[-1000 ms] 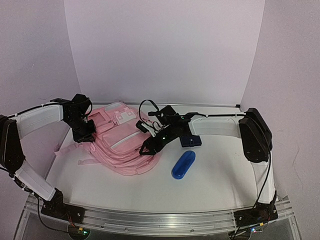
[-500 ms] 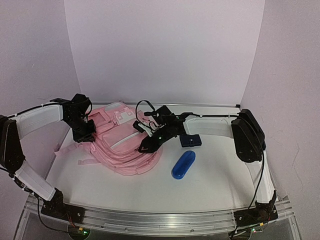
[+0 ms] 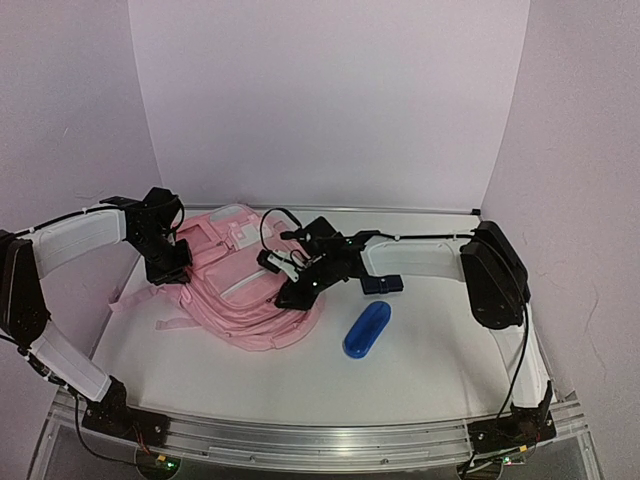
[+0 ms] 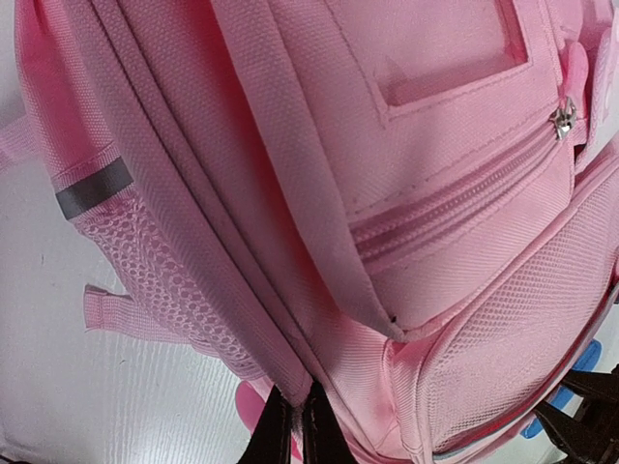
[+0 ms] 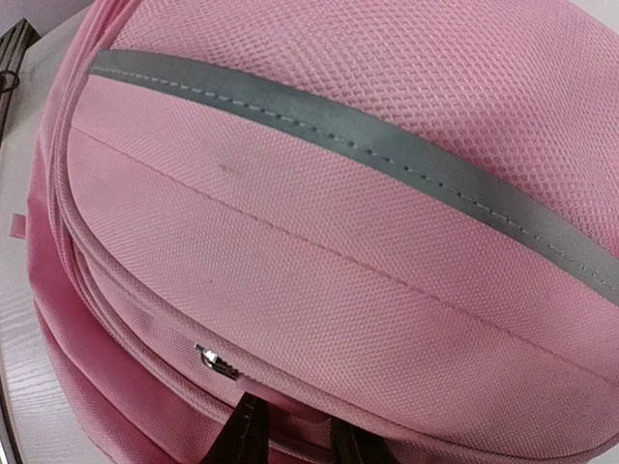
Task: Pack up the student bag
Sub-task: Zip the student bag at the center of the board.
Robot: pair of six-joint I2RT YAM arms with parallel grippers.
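Observation:
The student bag, pink with white patches, lies flat left of the table's middle. My left gripper is at its far left edge. In the left wrist view that gripper is shut, pinching a fold of the bag's side seam. My right gripper reaches over the bag's right end. In the right wrist view its jaws stand open at a pink zip pull beside a metal slider. A grey reflective strip crosses the bag above it.
A bright blue oblong case lies on the table right of the bag. A small dark blue flat object sits just behind it, under the right forearm. White walls close in the back and both sides.
The right gripper has slid leftward onto the bag's right end and its jaws are still open at the zip pull. The left gripper has kept its hold.

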